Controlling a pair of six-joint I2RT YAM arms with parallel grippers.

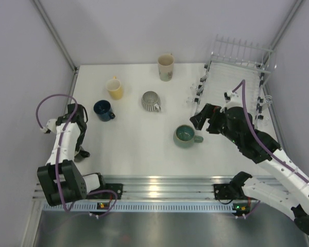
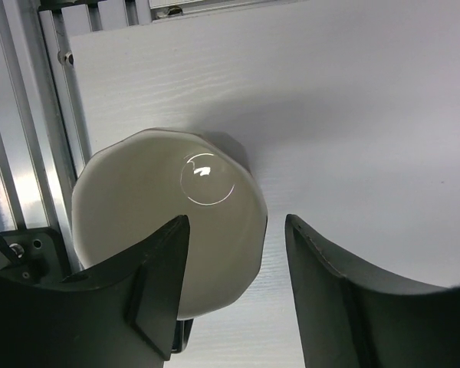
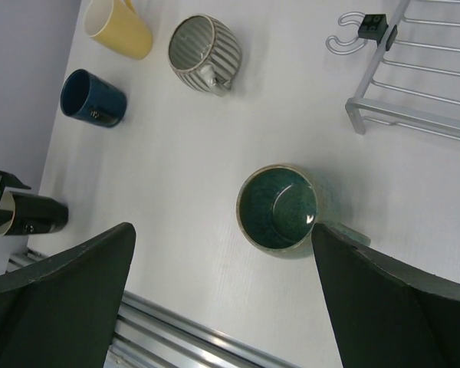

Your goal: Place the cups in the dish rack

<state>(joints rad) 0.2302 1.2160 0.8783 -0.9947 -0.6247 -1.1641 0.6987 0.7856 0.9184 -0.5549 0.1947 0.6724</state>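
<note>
Top external view: a white table (image 1: 139,159) carries a tall cream cup (image 1: 166,67) at its far edge, with a yellow cup (image 1: 114,88), a dark blue cup (image 1: 103,110) and a grey ribbed cup (image 1: 151,101) nearer the middle. A teal-green cup (image 1: 186,136) stands upright just left of the right jaws, which are spread wide. The dish rack (image 1: 239,54) fills the far right corner. Left wrist view: the left jaws are partly spread. A cup (image 2: 169,192) showing a pale, glossy round face sits partly behind the left-hand finger, its edge reaching into the gap; the other finger is clear of it. Right wrist view: the teal-green cup sits below the gap between the wide-spread jaws, nearer the right-hand finger. A black cup (image 3: 38,216) with a pale rim is at the left edge.
</note>
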